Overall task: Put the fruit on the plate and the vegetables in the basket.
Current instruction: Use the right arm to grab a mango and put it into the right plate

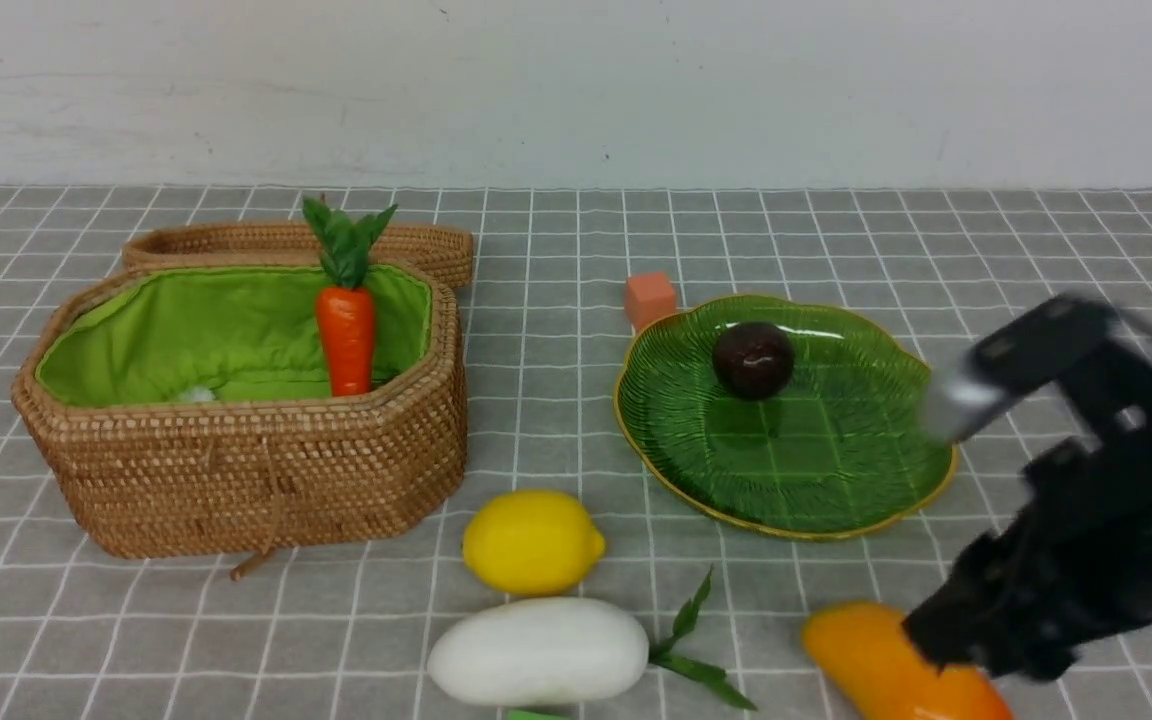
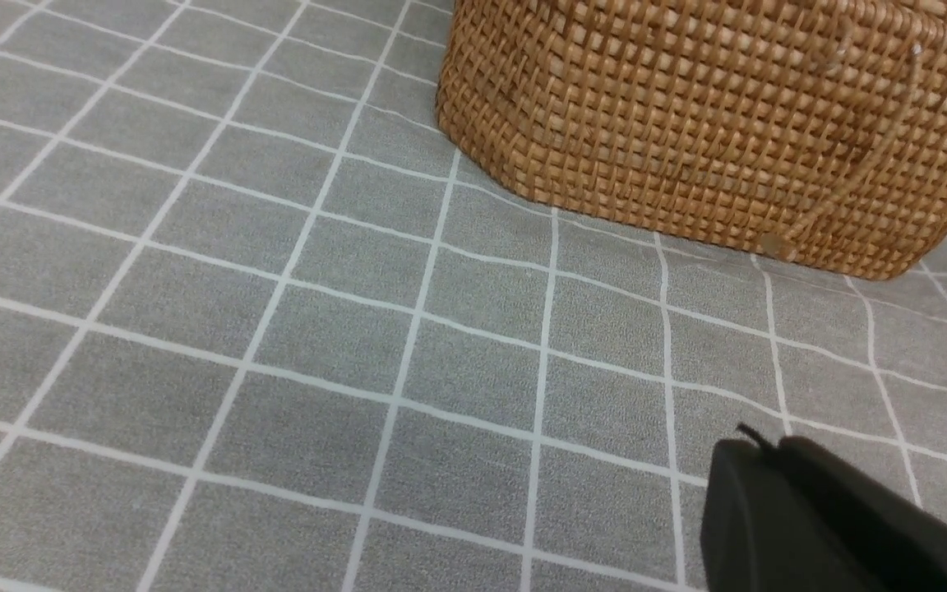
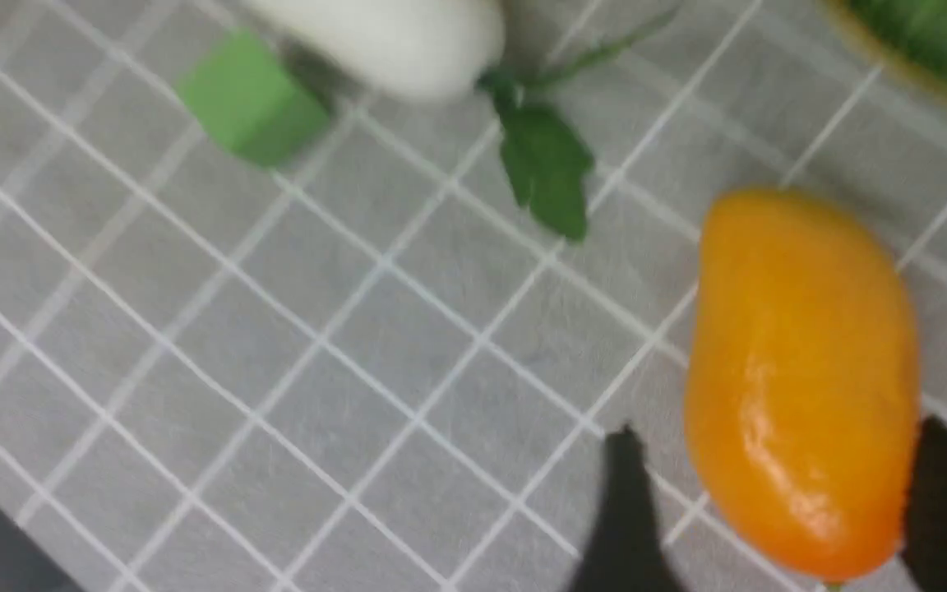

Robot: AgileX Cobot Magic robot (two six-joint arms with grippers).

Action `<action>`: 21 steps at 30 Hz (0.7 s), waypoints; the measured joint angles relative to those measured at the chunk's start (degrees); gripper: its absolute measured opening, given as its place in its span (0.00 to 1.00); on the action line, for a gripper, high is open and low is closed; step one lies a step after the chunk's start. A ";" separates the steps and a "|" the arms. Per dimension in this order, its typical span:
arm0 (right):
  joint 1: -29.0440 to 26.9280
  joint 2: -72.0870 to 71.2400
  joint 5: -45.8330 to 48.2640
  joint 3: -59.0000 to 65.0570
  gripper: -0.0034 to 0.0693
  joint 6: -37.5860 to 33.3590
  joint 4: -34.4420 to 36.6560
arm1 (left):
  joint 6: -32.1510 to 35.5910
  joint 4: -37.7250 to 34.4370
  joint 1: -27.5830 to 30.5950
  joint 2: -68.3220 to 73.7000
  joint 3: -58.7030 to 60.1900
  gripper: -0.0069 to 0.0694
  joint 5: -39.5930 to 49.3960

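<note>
Nearest the robot, in front of the plate's (image 1: 836, 470) near rim, the smooth, glossy orange-yellow mango (image 1: 886, 665) is lying on the grey checked cloth (image 1: 556, 400). Its long axis is slanting, one end pointing left and slightly toward the plate, the other running under the right gripper (image 3: 779, 427). That gripper's fingers are spread above the mango's end, not pinching it. Left of the mango, nearer than the plate, the matte white oblong radish (image 1: 536, 650) is lying crosswise, its thin green leaves (image 1: 696, 650) pointing right toward the mango. A small green cube (image 3: 251, 99) is sitting just beside it. The oval yellow lemon (image 1: 531, 540) is resting just off the plate's near-left rim. The plate, ribbed green glass with a scalloped yellow edge, is holding the round dark fruit (image 1: 754, 360) toward its far side, and an orange cube (image 1: 650, 298) is touching its far-left rim. Well left of the plate, the octagonal woven rattan basket (image 1: 256, 480), lined in green fabric, is holding the carrot (image 1: 346, 335) upright, leaves up. The left gripper (image 2: 749, 448), pressed together, is hovering over the cloth on that side
</note>
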 joint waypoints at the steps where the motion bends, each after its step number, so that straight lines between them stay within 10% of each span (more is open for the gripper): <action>1: 0.28 1.92 -0.54 0.00 0.82 2.03 -1.78 | 0.00 0.00 0.00 0.00 0.00 0.12 0.00; 6: 0.39 10.20 -4.47 -0.12 0.97 9.63 -8.12 | 0.00 0.00 0.00 0.00 0.00 0.12 0.00; 12: 0.39 21.46 -6.99 -2.35 0.80 7.22 -7.49 | 0.00 0.05 0.00 0.00 0.00 0.12 0.00; 21: -0.16 18.86 4.46 -15.05 0.81 2.84 -1.76 | 0.00 0.05 0.00 0.00 0.00 0.14 0.00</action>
